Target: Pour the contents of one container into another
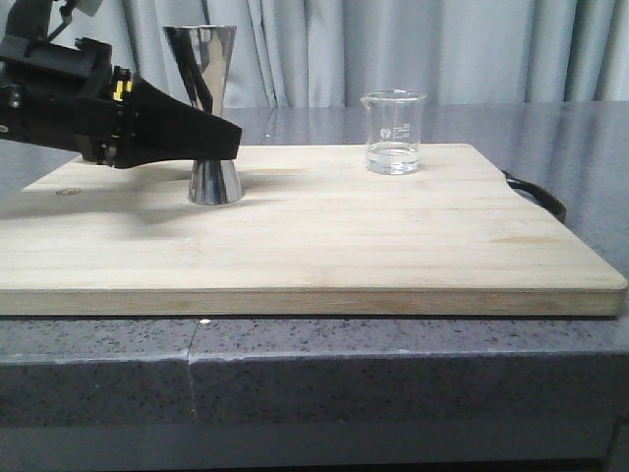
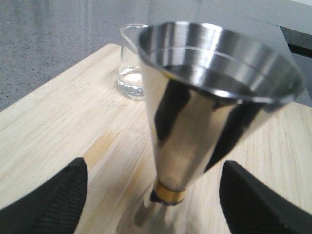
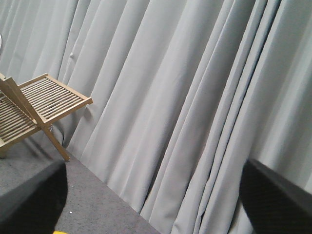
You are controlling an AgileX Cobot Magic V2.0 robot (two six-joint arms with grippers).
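The steel hourglass jigger [image 1: 216,182] stands upright on the left part of the wooden board [image 1: 324,246]. My left gripper [image 1: 228,140] reaches in from the left at the height of its gold waist. In the left wrist view the jigger [image 2: 195,112] stands between the spread black fingers [image 2: 58,195], apart from both; this gripper [image 2: 153,184] is open. The clear glass beaker [image 1: 395,133] stands on the board's far right part with a little clear liquid at its bottom, and shows behind the jigger as beaker [image 2: 130,80]. My right gripper [image 3: 153,195] is open, empty and faces a curtain.
The board rests on a grey speckled counter [image 1: 295,364] and has a black handle [image 1: 536,192] at its right end. A grey curtain [image 1: 472,49] hangs behind. The right wrist view shows a slatted wooden rack [image 3: 39,102] on the counter and a sliver of something yellow [image 3: 61,232].
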